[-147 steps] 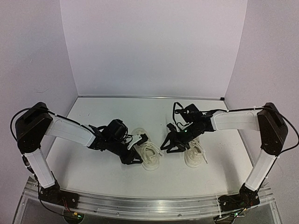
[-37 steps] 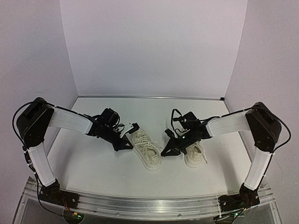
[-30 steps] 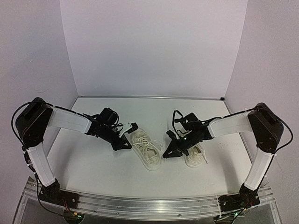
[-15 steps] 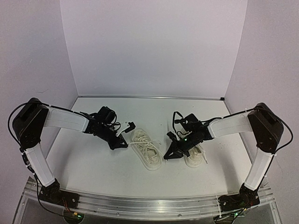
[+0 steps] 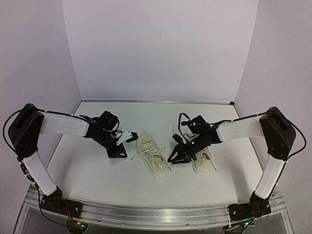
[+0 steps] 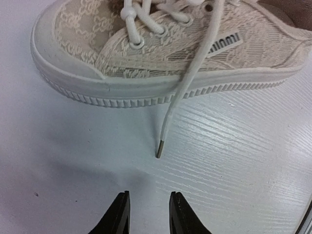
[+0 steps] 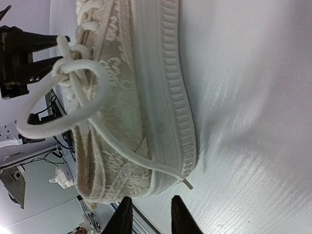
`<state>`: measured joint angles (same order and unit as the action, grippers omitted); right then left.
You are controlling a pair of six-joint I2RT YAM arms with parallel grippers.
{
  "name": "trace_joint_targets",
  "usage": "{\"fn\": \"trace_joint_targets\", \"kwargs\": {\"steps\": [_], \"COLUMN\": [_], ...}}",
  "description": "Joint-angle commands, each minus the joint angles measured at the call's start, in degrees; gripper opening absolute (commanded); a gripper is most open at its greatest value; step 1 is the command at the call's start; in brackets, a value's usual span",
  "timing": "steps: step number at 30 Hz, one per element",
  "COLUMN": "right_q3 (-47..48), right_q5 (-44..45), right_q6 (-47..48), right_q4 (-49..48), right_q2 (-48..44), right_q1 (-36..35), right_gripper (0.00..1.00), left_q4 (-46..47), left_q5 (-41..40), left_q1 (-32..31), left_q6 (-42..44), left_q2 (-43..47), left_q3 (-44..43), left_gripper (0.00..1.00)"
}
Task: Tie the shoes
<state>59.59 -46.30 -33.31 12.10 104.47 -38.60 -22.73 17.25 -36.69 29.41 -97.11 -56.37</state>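
a: left gripper [image 6: 147, 210]?
b: released. its fingers stand slightly apart with nothing between them. a lace end [image 6: 159, 154] lies on the tabletop [image 6: 243, 161] just ahead, not touching.
a: right gripper [image 7: 150, 213]?
b: released too, empty, low beside the ribbed sole.
a: and the shoes?
b: the left shoe [image 5: 153, 158] lies between both grippers, with a lace loop [image 7: 53, 105] at its knot. the right shoe [image 5: 203, 163] sits just right of the right gripper.

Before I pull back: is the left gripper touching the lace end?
Apart. The left wrist view shows bare table between the left gripper and the lace end.
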Motion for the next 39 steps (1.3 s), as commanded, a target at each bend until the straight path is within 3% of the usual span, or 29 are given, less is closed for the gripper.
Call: {"fn": "trace_joint_targets", "kwargs": {"steps": [1,4,15,24,39], "right_q3": [4.28,5.97,9.07,8.69,10.77], "right_q5": [-2.75,-4.06,-5.59,-7.15,-9.62], "right_q6": [0.90,0.03,-11.64,-15.16,-14.84], "right_q4": [0.21,0.07,-6.20,-9.75,-10.47], "right_q2": [-2.95,-4.69,1.61,5.25,8.98], "right_q1": [1.59,3.40,4.67,4.58,4.17], "right_gripper": [0.32,0.40,0.40,0.42,0.32], "left_q4": [0.21,0.96,11.68,16.22,16.77], "left_q5": [4.29,6.97,15.02,16.79,22.15], "left_q1": [0.25,0.22,0.04,0.04,-0.44], "left_q6": [1.98,0.26,-19.81,-27.56,-38.15], "left_q2": [6.95,7.76,-1.76,-3.77,-10.73], "left_q3": [-1.12,-3.64,-10.78,-9.57,-13.01], "left_gripper": [0.37,0.42,0.41,0.43,0.41]}}
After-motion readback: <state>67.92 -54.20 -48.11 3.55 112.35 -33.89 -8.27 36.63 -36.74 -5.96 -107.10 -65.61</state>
